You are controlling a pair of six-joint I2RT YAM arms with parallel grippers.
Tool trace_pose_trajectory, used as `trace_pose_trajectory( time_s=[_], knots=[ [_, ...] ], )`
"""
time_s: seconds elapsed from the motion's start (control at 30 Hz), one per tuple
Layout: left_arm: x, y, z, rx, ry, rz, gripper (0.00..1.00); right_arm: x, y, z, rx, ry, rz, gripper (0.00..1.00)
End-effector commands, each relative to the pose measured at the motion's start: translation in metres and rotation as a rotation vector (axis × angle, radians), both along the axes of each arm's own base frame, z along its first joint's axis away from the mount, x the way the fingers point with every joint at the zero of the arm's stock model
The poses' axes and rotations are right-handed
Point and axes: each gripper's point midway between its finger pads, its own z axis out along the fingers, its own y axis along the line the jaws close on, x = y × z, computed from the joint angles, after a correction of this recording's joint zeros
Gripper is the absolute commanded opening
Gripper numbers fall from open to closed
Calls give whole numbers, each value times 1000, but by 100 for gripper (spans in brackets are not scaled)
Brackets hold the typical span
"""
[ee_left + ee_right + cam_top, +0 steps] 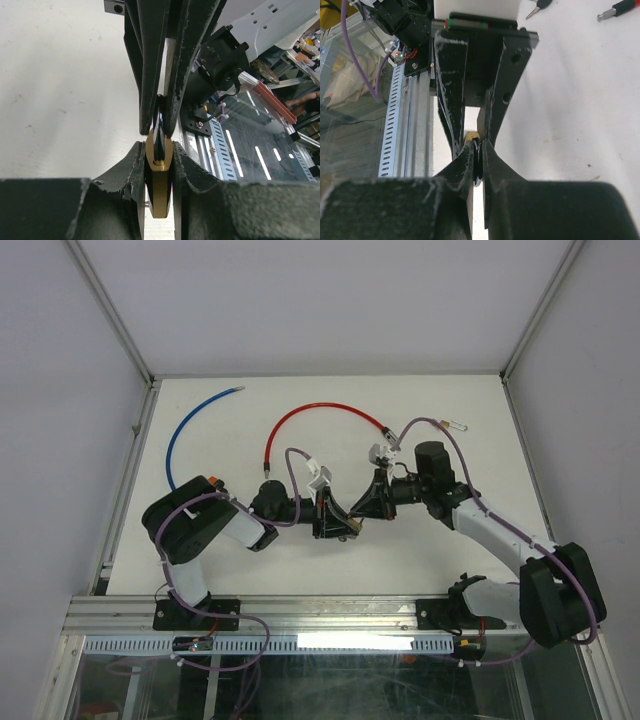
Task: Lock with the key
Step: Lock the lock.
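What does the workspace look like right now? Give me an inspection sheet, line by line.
Surface: white table, faintly scuffed.
Job's things: brass padlock and dark key, with the key meeting the padlock's end.
Clutter: blue cable, red cable, small metal piece too small to identify.
Grippers: left gripper shut on the padlock; right gripper shut on the key.
Cables: purple cables looped along both arms.
Surroundings: white walls; metal rail at the near edge.
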Motion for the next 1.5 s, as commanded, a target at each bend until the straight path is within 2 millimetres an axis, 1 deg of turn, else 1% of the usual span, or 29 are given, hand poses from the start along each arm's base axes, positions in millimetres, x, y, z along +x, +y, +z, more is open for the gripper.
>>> trace_pose_trajectory(
  time_s=[0.0,0.07,0.1,0.17,0.23,0.37,0.47,0.6,0.7,0.8,0.93,1.07,1.3,1.47],
  knots=[
    [23,-11,121,-390,-293,105,0,-36,18,-24,-31,95,132,0],
    [32,0,117,-392,-289,139,0,-36,19,-26,-41,96,140,0],
    [40,8,115,-390,-284,167,0,-35,19,-27,-52,77,138,0],
    [47,18,105,-369,-281,202,0,-30,18,-31,-97,24,127,0],
    [50,24,94,-342,-301,227,0,-28,16,-37,-148,-45,132,0],
    [50,25,74,-295,-358,236,0,-19,13,-44,-234,-146,124,0],
    [54,29,58,-256,-421,269,0,-22,9,-48,-263,-167,148,0],
    [56,34,37,-198,-503,287,0,-17,0,-59,-339,-272,159,0],
    [58,34,19,-149,-536,286,0,-19,-3,-65,-365,-309,185,0],
    [62,34,5,-117,-559,293,0,-24,-2,-75,-401,-336,223,0],
    [64,34,-6,-93,-563,298,0,-28,1,-81,-420,-337,253,0],
    [64,34,-13,-81,-574,292,0,-32,3,-85,-433,-329,270,0],
    [63,35,-24,-57,-588,278,0,-36,4,-92,-464,-282,296,0],
    [65,39,-33,-36,-586,276,0,-45,4,-99,-484,-224,337,0]
  ],
)
